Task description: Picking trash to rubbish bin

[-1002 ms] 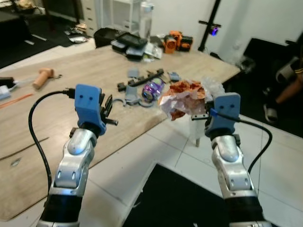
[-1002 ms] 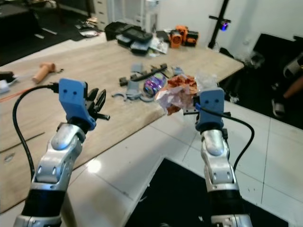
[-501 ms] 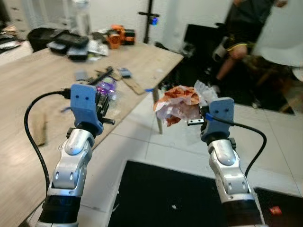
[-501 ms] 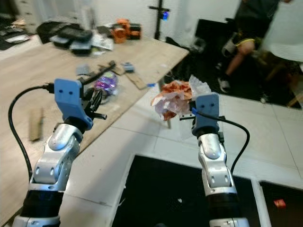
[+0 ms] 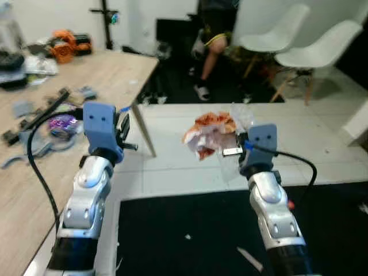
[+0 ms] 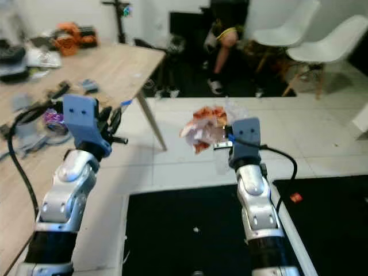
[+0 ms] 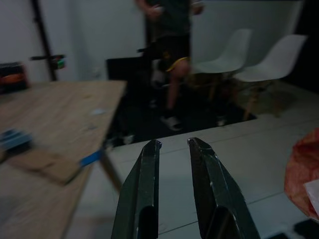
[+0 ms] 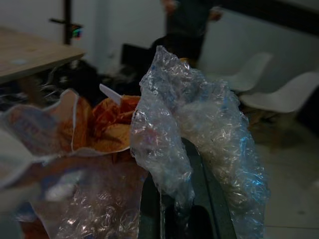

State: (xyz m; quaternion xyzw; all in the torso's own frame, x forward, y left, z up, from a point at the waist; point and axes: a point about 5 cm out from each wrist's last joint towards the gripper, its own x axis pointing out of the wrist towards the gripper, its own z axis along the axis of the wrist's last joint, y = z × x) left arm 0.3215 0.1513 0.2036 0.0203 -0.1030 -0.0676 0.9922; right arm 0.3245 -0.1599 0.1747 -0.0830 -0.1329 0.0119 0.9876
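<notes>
We see the long wooden counter ending at a corner on our left, with its slanted leg standing on the white tiled floor. The floor lies open ahead up to two white plastic chairs and a person's legs near them. A black mat covers the floor just below our arms.

Our right gripper is held up over the tiles, its fingers pinching the crumpled bundle of orange-printed wrapper and clear bubble wrap — the trash hangs in the air, well apart from the counter.

Our left gripper is raised beside the counter edge, fingers pressed nearly together and holding nothing.
</notes>
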